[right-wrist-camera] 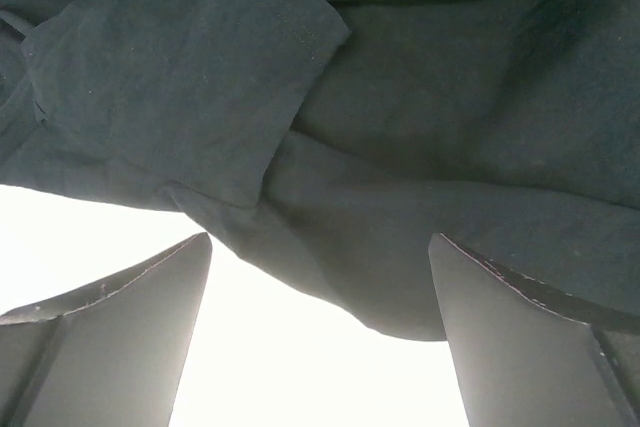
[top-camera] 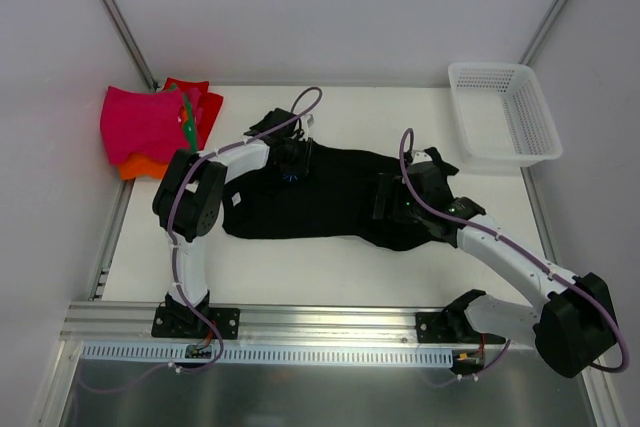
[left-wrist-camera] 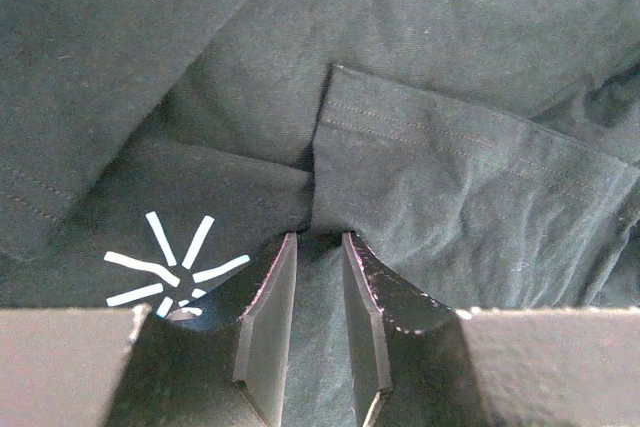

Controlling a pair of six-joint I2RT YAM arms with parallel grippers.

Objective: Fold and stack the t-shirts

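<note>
White table [top-camera: 300, 267] inside a pale-walled bay. Noting black t-shirt [top-camera: 330, 197] lying spread across the middle, probably laid out flat for folding. Noting folded t-shirts [top-camera: 140, 122], pink over orange and red, sitting stacked at the far-left corner, well apart. Seeing left tool [left-wrist-camera: 320, 239] hovering low against the cloth, jaws narrowly parted, plain cloth edge ending just at the tips, nothing visibly clamped. Seeing right tool [right-wrist-camera: 320, 239] hanging over the shirt's near edge, jaws gaping wide and empty, bare table showing between; likely lining up a pinch.
</note>
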